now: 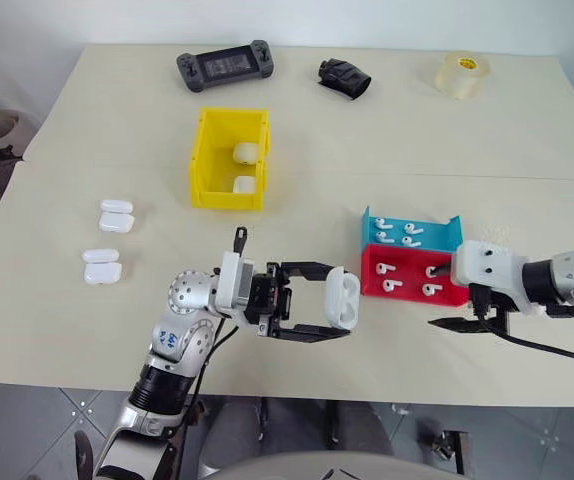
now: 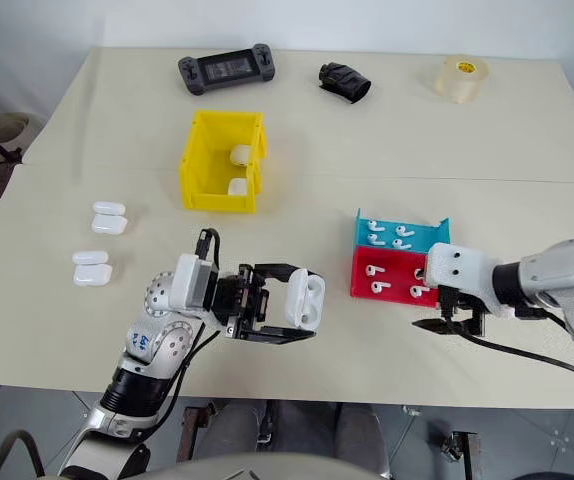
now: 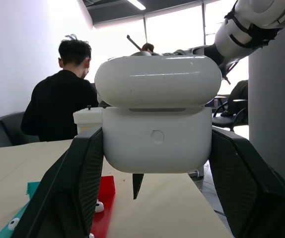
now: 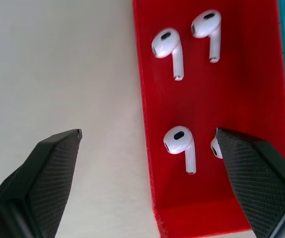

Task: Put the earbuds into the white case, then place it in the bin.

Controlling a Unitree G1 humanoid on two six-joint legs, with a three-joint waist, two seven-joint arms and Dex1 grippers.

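My left gripper is shut on the white case, holding it above the table's near middle, fingers on its two sides. In the left wrist view the case shows its back with the small round button. My right gripper is open and points down over the near edge of the red tray; one finger is over bare table, the other over the tray beside an earbud. Several earbuds lie in the red tray and in the blue tray. The yellow bin stands further back and holds two white cases.
Two more white cases lie at the table's left. At the far edge are a handheld game console, a black object and a tape roll. A person sits beyond the table.
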